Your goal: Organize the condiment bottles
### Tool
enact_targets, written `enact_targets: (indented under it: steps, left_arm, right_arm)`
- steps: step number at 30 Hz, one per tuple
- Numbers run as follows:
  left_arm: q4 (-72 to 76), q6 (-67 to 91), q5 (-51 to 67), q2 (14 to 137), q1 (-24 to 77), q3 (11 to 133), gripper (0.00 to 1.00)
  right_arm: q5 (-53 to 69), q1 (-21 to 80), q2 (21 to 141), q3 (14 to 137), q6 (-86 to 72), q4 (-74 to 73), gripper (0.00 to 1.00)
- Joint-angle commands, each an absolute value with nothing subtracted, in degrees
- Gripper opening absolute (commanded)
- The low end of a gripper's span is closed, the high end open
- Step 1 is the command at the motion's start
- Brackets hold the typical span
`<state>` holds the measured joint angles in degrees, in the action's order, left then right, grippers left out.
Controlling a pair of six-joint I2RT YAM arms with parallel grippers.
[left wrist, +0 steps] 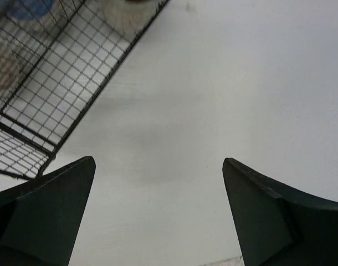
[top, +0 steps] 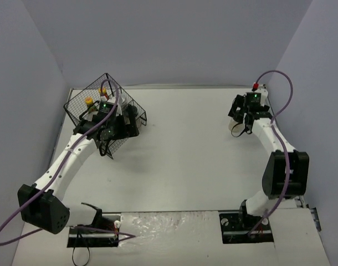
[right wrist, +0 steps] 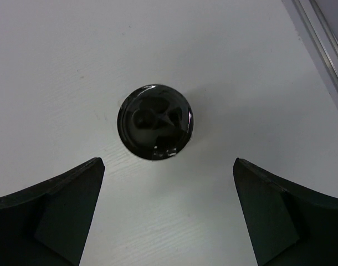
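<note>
Jaws on the right arm are spread wide, pinching nothing, straight over a black-capped shaker (right wrist: 155, 122). It stands upright on the table (top: 180, 166) at 2 o'clock, well apart from the rest. Left jaws are also spread and empty, over bare table just beside the black wire basket (top: 118, 91) at 10 o'clock. Basket looks tilted. Two yellow-capped sauce bottles (top: 89, 102) show inside, and a blue-labelled jar (left wrist: 30, 8) blurs through the mesh. Other bottles are hidden by the arm. Judgement: part-way through, lone shaker not yet gripped, full count can't be confirmed.
</note>
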<state>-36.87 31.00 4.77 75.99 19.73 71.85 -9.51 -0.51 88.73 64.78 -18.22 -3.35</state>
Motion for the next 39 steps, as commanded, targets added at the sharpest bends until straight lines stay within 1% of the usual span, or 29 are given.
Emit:
enact_targets:
  steps: [1,4,6,10,15,17,19,20,22,23,25,27,28,30,36,39]
  left_arm:
    - [-34.6,24.7,12.1,68.3,19.2,66.2,0.97]
    - [-35.3,24.3,11.9,65.0,19.2,63.0,0.97]
    - [-36.2,24.1,11.0,64.3,19.2,62.0,0.97]
    - [-36.9,24.3,10.7,64.3,19.2,62.3,0.97]
    - [-37.1,24.2,10.7,64.8,19.2,63.2,0.97]
    - [-37.1,24.3,10.8,65.1,19.2,63.4,0.97]
    - [-36.9,24.5,11.1,65.5,19.2,63.4,0.97]
    - [-36.8,24.6,11.3,65.7,19.2,63.4,0.97]
    - [-36.7,24.6,11.7,66.0,19.2,63.7,0.97]
    - [-36.7,24.6,11.9,66.1,19.2,63.8,0.97]
    - [-36.6,24.7,11.8,66.1,19.2,64.3,0.97]
    - [-36.6,24.6,11.8,65.7,19.2,64.6,0.97]
    - [-36.7,24.5,11.8,65.7,19.2,64.7,0.97]
    - [-37.0,24.2,11.7,65.3,19.2,65.1,0.97]
    - [-38.6,23.4,11.0,62.8,19.2,65.3,0.97]
    - [-39.2,23.2,10.7,61.6,19.2,64.9,0.97]
  right_arm:
    - [-5.6,-2.6,93.9,71.0,-14.6,3.7,0.98]
    - [-4.6,-2.7,99.1,74.6,-12.2,4.9,0.97]
    - [-2.9,-2.8,101.8,76.3,-11.2,4.9,0.94]
    - [-0.9,-2.8,105.0,77.6,-10.1,5.5,0.86]
    - [2.6,-2.5,105.5,76.8,-9.9,5.9,0.67]
    - [2.5,-0.8,104.2,75.1,-9.7,5.9,0.53]
    - [2.2,0.7,103.0,73.6,-9.6,5.9,0.43]
    - [2.2,2.3,102.4,72.5,-9.6,5.9,0.36]
    - [2.3,5.2,100.9,71.3,-9.7,5.8,0.3]
    - [2.7,7.2,99.8,70.2,-9.8,5.9,0.25]
    - [3.1,12.1,98.8,69.2,-10.0,5.9,0.2]
    - [3.5,18.9,98.3,68.6,-10.1,6.1,0.18]
    - [3.5,20.2,98.3,68.6,-10.0,6.1,0.17]
    - [3.4,27.8,98.5,69.2,-9.5,6.6,0.15]
    - [5.1,40.7,103.2,73.7,-7.3,7.1,0.16]
    - [6.1,44.8,104.5,74.9,-5.2,7.1,0.17]
